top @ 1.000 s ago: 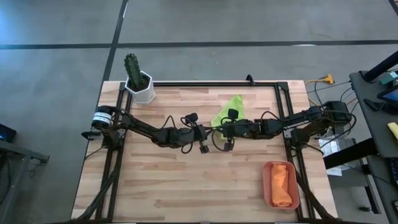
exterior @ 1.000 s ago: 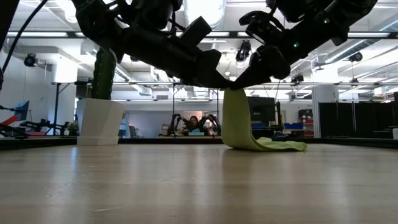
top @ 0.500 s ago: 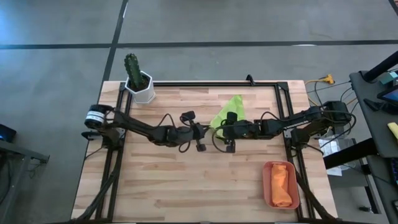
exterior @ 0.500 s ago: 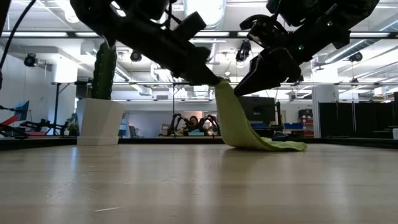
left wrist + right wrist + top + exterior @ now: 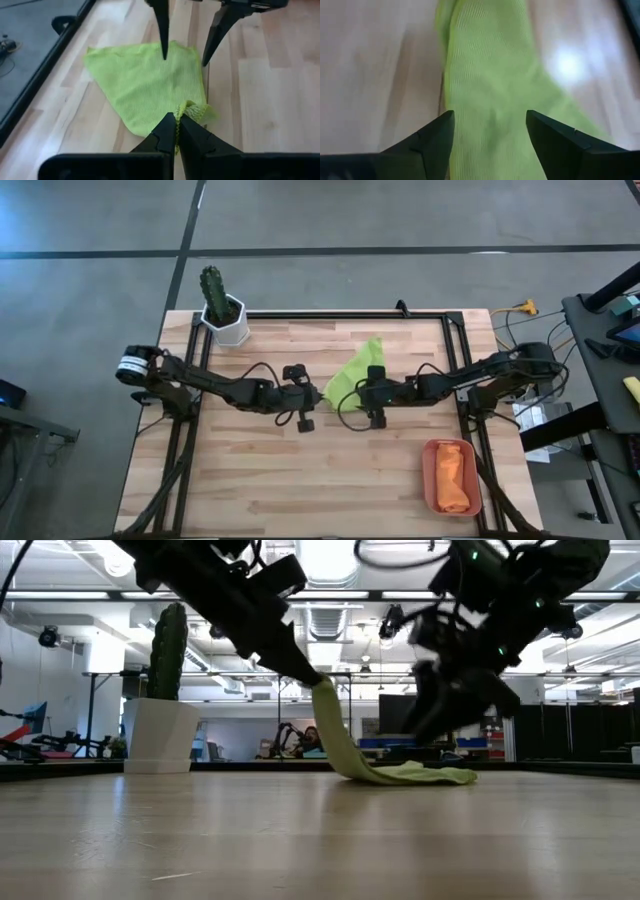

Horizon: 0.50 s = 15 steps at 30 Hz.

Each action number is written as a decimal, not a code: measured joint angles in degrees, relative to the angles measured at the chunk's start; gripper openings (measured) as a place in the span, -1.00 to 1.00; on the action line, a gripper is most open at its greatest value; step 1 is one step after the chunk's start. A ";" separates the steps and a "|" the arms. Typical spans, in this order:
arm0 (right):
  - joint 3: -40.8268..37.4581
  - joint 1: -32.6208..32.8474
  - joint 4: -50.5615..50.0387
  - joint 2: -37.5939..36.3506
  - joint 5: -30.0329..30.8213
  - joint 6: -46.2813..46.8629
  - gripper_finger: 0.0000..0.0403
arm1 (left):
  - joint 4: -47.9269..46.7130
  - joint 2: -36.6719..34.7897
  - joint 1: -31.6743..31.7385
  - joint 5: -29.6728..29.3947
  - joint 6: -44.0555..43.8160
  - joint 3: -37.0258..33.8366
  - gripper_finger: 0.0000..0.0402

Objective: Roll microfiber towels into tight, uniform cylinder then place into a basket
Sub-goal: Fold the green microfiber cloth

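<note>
Working on the second towel, by the look of it: the orange towel (image 5: 453, 480) already lay rolled in the terracotta basket (image 5: 429, 472) at the near right corner of the table (image 5: 250, 480), well apart from both arms. Judged the step in hand as spreading and straightening the lime green towel (image 5: 357, 367) before any rolling. Not yet rolled at all.

Lay near the middle of the table, on the far half, between the two grippers. Mostly flat on the wood, with one corner lifted off it. Looked soft and limp, hanging in a slanted strip from that corner in the low view.

Left gripper (image 5: 176, 121): clenched on that raised corner of the green towel, fingers pressed together with the cloth pinched between them. Reached in from the left side with the arm raised above the table, fingertips tilted downward.

Right gripper (image 5: 490, 114): fingers spread wide, nothing between them, hovering low over the opposite part of the cloth. Reached in from the right, pointing toward the left gripper, tips close above the towel.

Next move probably called for laying the held corner down flat, then taking one edge with both grippers and turning it over evenly. Needed a square, smooth sheet first, otherwise a loose or crooked cylinder.
</note>
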 joint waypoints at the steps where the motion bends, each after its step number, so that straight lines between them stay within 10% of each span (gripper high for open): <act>1: 0.00 0.00 -1.24 0.68 0.00 -1.21 0.19 | -0.08 0.00 -0.05 -0.01 -0.04 -0.09 -1.00; 15: 0.20 0.01 -14.83 2.93 4.73 -7.20 0.11 | -3.02 0.40 -0.07 -1.75 -2.99 -1.35 -1.00</act>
